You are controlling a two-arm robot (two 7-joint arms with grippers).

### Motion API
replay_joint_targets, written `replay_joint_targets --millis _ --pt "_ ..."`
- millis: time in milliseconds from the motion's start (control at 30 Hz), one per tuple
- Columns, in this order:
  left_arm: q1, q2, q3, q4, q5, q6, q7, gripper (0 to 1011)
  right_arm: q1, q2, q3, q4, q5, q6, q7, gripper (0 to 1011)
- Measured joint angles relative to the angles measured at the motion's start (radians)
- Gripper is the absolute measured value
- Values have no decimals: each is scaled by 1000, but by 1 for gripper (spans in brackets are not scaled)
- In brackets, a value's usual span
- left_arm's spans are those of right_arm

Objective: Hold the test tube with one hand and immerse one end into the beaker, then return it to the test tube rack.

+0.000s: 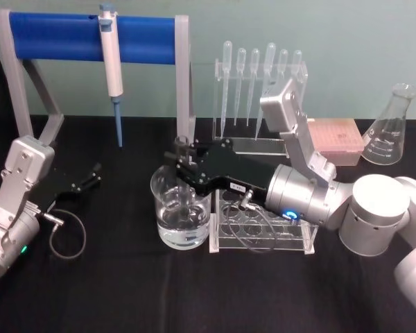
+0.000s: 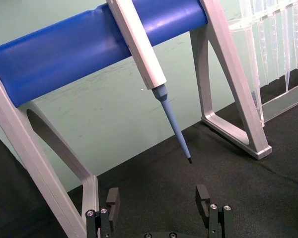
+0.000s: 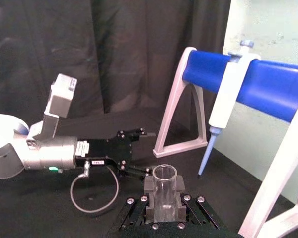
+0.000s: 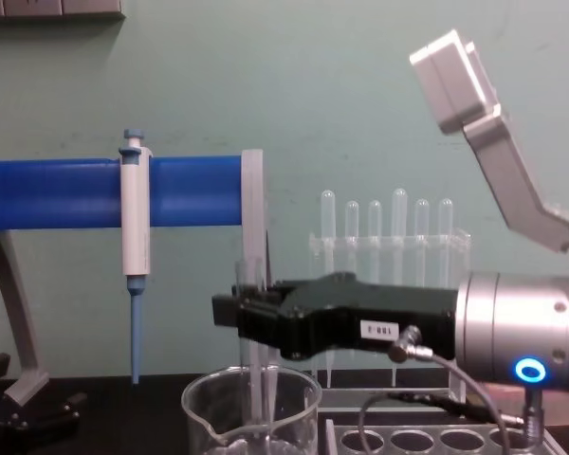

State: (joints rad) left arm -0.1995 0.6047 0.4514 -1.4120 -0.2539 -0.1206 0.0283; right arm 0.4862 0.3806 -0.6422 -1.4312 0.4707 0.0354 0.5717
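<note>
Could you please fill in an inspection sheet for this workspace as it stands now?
Surface: black cloth-covered table.
Job's things: long clear glass test tube upright, lower end inside the wide clear glass beaker holding clear liquid; clear acrylic test tube rack beside it, visible holes empty.
Clutter: white-and-blue micropipette hanging on a blue bar stand; frosted plastic pipettes in a clear stand; conical glass flask; pinkish tip box.
Grippers: black right gripper shut on the test tube above the beaker; left gripper open, idle at the table's left.
Cables: grey cable loop at each wrist, the right one draped over the rack.
Surroundings: pale green wall; black curtain.
</note>
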Motion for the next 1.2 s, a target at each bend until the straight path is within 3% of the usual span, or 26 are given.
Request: replay_joint_targets --millis 333,1200 --pt "0 0 0 0 0 0 0 1000 -23 -19 24 24 -8 -26 6 224" --pt "0 0 0 0 0 0 0 1000 -18 -16 19 22 -8 -24 6 224"
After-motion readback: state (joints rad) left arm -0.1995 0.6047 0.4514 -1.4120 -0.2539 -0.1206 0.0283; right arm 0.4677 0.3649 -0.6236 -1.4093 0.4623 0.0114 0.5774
